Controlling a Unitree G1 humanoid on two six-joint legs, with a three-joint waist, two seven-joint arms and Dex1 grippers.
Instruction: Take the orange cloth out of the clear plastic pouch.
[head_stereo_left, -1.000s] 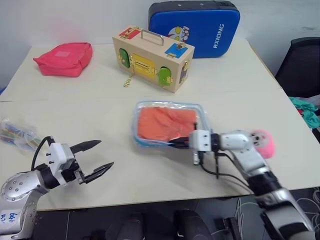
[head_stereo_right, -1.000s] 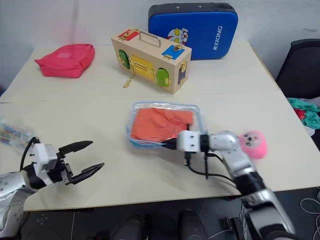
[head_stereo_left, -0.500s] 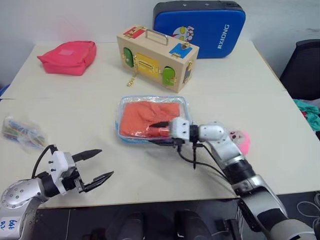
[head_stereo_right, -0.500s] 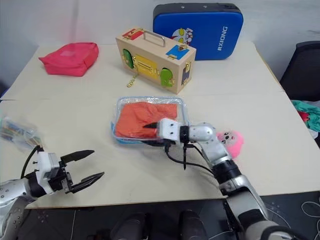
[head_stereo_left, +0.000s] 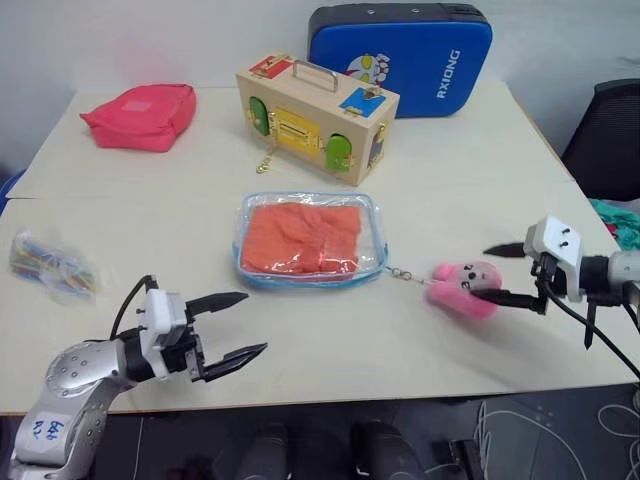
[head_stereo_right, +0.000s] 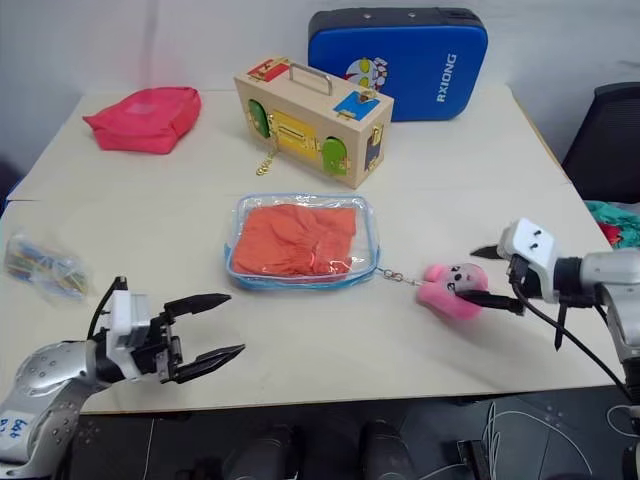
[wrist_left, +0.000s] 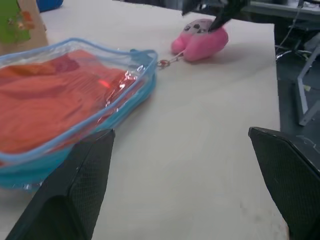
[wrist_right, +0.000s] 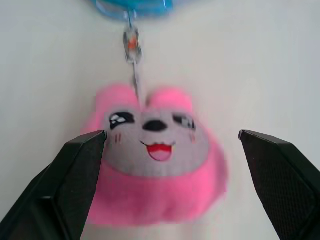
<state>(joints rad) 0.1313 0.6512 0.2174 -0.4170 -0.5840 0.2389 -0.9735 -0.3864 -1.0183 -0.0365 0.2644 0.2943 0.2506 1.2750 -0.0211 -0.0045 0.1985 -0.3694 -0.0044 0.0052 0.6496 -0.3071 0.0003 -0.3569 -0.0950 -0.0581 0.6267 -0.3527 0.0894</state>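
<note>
item: clear plastic pouch (head_stereo_left: 310, 238), mid-surface, orange cloth (head_stereo_left: 303, 236) still inside. pink plush charm (head_stereo_left: 463, 289) chained to it, toward the right edge. right end effector (head_stereo_left: 503, 273) spread wide around the charm; left end effector (head_stereo_left: 230, 324) spread, empty, near the front edge. step: pouch still shut, right end effector closing on charm. next: grip charm.

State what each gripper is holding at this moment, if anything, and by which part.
Nothing is held. The left gripper is open above bare table. The right gripper is open around the pink plush charm without holding it yet.
</note>
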